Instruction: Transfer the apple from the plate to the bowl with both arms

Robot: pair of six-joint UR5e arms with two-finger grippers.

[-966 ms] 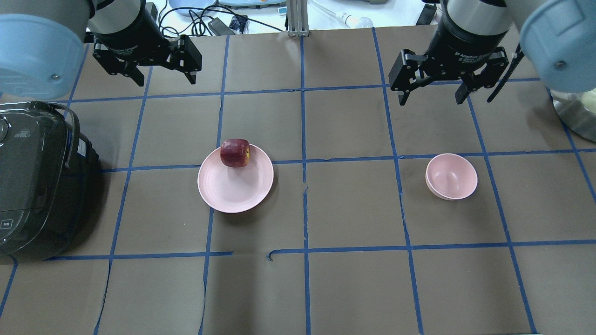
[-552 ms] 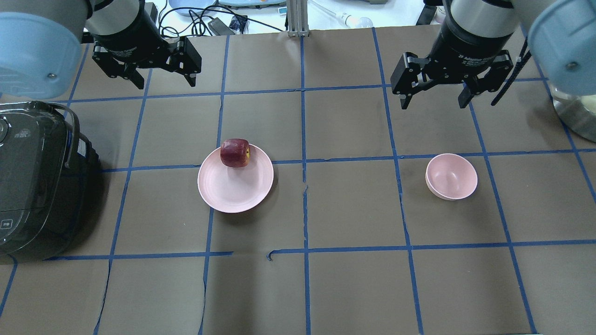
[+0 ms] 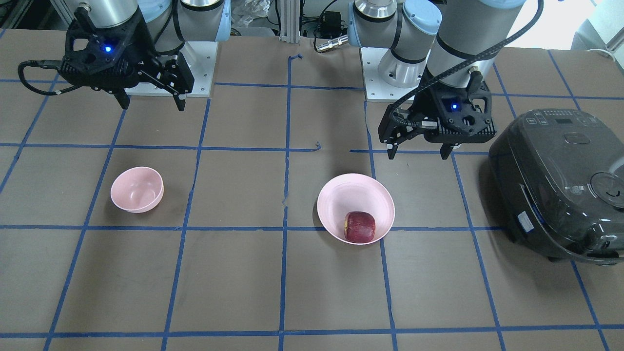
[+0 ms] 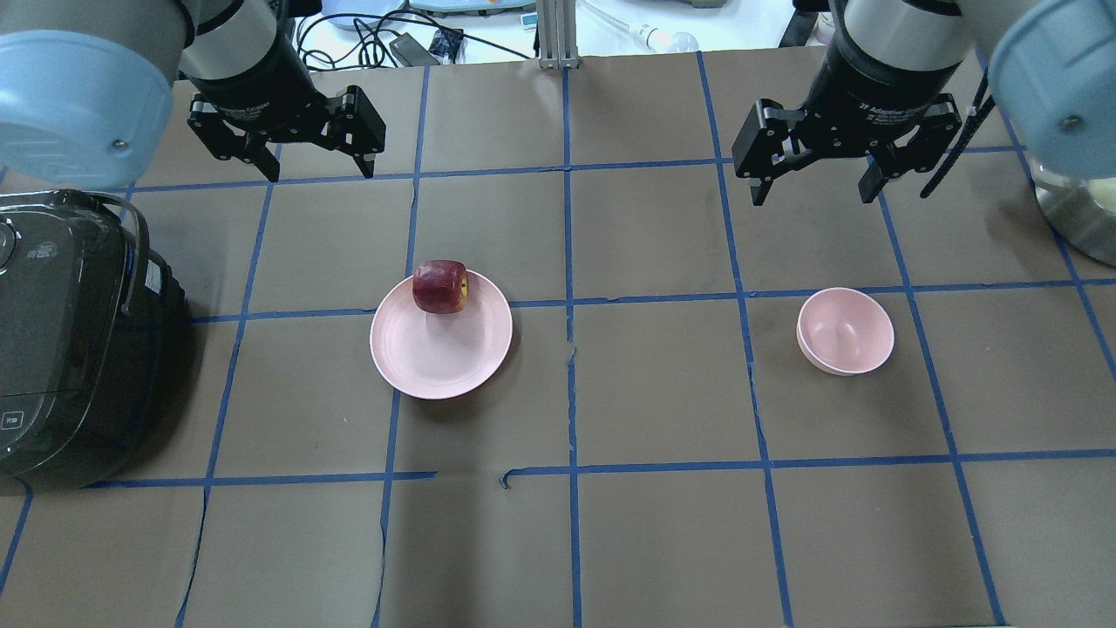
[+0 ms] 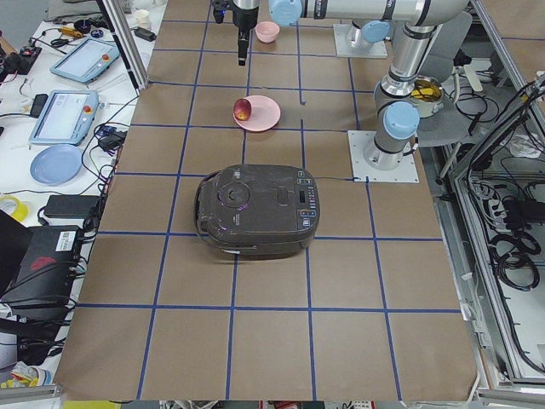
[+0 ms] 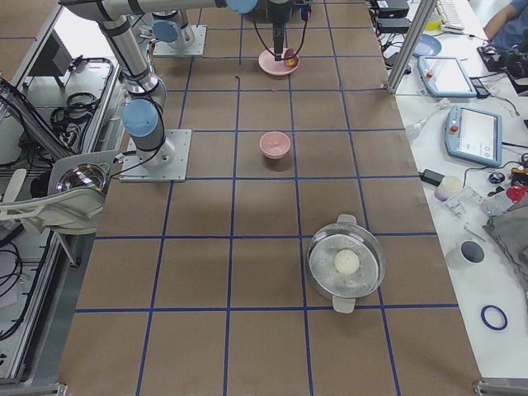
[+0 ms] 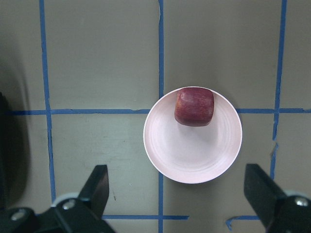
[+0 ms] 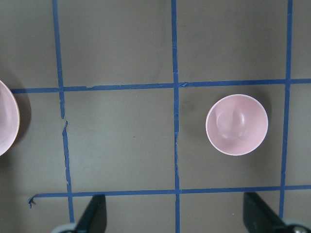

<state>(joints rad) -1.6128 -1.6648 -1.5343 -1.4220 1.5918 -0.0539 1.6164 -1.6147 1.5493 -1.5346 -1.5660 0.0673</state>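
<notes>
While the right claw [image 4: 813,197] hangs wide, the left claw [image 4: 321,172], also wide, has neared the plate [image 4: 436,359].

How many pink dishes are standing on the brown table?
2. The wide plate lies left of centre in the overhead view, with the apple at its far edge. The small bowl stands empty to the right. None seems hidden.

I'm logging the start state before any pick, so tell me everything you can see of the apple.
The apple is dark red with faint paler streaks, blocky-round, smooth-skinned and whole as far as the views show. It lies on its side, its yellowish end turned toward the bowl's side of the table. It sits off centre on the plate, close to the rim farthest from the robot. Only the plate touches it; the left gripper and right gripper are open and well clear.
</notes>
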